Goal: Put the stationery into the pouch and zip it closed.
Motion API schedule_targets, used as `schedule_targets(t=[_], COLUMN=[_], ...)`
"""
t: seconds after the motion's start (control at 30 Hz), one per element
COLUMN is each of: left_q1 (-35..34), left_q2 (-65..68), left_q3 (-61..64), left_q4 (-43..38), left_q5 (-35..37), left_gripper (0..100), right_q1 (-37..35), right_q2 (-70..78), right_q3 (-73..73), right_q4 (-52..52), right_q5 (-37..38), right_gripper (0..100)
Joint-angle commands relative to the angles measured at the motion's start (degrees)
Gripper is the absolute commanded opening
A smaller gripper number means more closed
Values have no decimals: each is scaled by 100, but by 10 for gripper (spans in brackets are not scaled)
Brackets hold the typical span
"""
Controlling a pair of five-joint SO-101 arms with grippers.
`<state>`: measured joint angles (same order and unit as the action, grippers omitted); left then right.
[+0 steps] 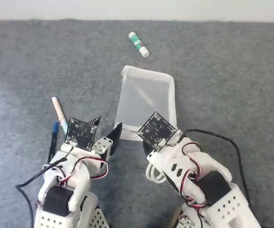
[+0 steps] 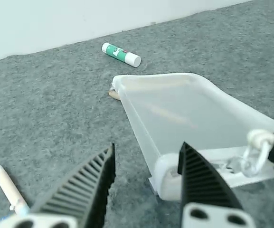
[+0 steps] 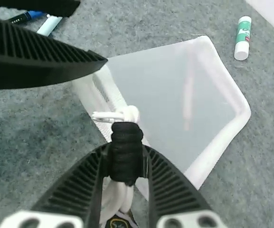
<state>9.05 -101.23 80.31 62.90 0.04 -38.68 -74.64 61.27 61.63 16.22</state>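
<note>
The translucent white pouch [image 1: 146,99] lies flat in the middle of the grey mat, with a thin pencil-like stick [image 1: 142,95] showing faintly inside. My right gripper [image 3: 126,159] is shut on the black zipper pull [image 3: 125,142] at the pouch's [image 3: 174,90] near end, with a white cord loop [image 3: 109,116] beside it. My left gripper [image 2: 147,148] stands open at the pouch's [image 2: 184,111] near left corner, holding nothing. A green and white glue stick [image 1: 139,44] lies beyond the pouch. A white pen [image 1: 59,113] and a blue pen [image 1: 53,137] lie to the left.
Grey carpet-like mat [image 1: 231,76] covers the table up to a pale wall at the back. Open mat lies right of the pouch and at the far left. A black cable [image 1: 224,142] trails beside the right arm.
</note>
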Motion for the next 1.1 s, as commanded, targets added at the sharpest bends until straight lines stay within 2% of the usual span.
schedule_targets(t=[0.0,0.1,1.07], left_q1=[18,53,0], left_q2=[-9,-9,-9], left_q3=[-66,-171,-48], left_q4=[-62,132,97], left_q5=[-26,-35,-62], left_gripper=[205,205,205], right_q1=[-40,-22,-57], right_q2=[-259,-259,-259], right_q3=[-255,-273,-774], right_q4=[-171,-180,57], right_q5=[70,70,70], right_gripper=[7,7,7])
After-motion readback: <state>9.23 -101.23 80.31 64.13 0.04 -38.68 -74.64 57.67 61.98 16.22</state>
